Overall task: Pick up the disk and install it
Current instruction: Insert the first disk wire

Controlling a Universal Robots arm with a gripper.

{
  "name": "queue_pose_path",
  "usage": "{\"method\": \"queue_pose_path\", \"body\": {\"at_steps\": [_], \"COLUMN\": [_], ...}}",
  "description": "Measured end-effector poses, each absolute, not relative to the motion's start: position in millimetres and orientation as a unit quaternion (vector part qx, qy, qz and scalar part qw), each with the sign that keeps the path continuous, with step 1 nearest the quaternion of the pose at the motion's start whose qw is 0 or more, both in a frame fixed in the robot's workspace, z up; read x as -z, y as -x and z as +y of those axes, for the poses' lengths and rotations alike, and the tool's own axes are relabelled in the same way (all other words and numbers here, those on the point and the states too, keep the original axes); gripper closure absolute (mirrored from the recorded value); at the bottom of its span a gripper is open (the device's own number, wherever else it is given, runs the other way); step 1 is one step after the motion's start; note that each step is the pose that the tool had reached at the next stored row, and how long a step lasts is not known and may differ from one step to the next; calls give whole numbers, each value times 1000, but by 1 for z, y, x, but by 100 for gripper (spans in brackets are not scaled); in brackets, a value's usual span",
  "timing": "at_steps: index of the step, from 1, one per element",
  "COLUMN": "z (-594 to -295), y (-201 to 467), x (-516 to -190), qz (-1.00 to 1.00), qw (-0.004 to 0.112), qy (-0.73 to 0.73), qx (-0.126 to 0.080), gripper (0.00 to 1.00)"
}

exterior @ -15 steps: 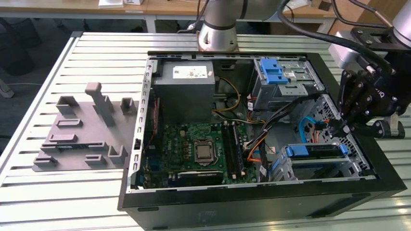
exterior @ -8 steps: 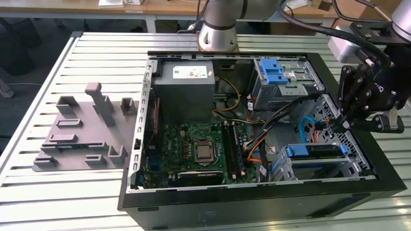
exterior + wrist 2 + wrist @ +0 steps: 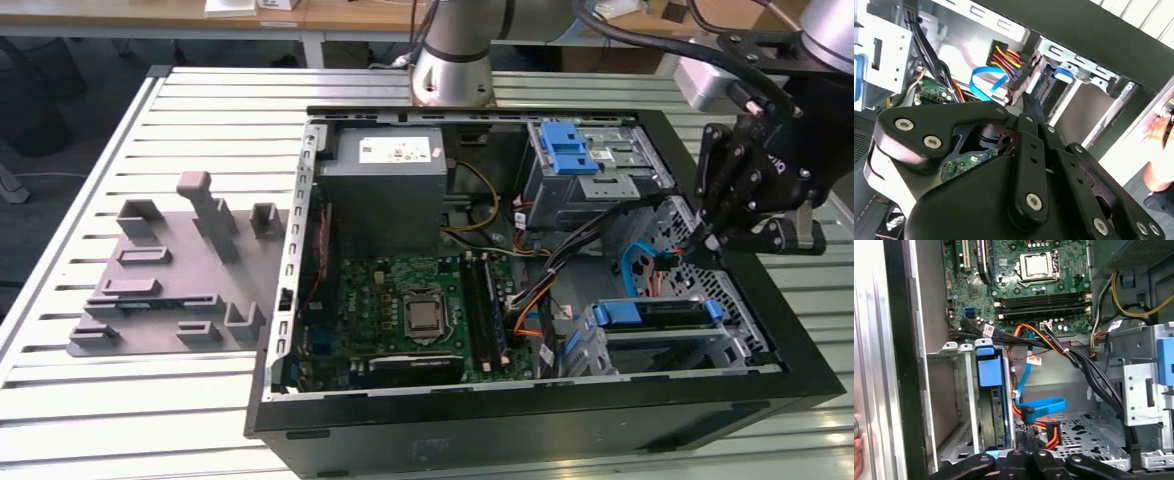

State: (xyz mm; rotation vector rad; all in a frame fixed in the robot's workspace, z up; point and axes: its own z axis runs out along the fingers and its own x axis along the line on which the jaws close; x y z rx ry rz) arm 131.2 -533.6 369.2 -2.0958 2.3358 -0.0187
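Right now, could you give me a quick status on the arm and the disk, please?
Gripper at the edge of the open case, beside the drive bay. Disk seated in the bay, blue rails showing. Loose cables beside it.

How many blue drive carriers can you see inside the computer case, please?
2: one on the silver cage at the back, one on the disk in the front bay near the gripper. Others may be hidden.

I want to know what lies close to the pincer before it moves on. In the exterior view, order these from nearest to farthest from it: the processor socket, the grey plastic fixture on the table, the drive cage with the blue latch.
1. Drive cage with the blue latch: beside the pincer, toward the view's left.
2. Processor socket: mid-case, on the green board.
3. Grey plastic fixture: outside the case, far left.
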Motion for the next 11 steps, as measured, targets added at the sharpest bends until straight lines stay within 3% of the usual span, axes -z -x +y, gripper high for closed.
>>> {"method": "queue_pose_path", "body": {"at_steps": [10,11], "z": [-523,-523], "y": [-139,-140], "x": [-367,-366], "qz": [752,752], "qw": [-1,-1], "qy": [659,659], "qx": [4,4], "gripper": [89,83]}}
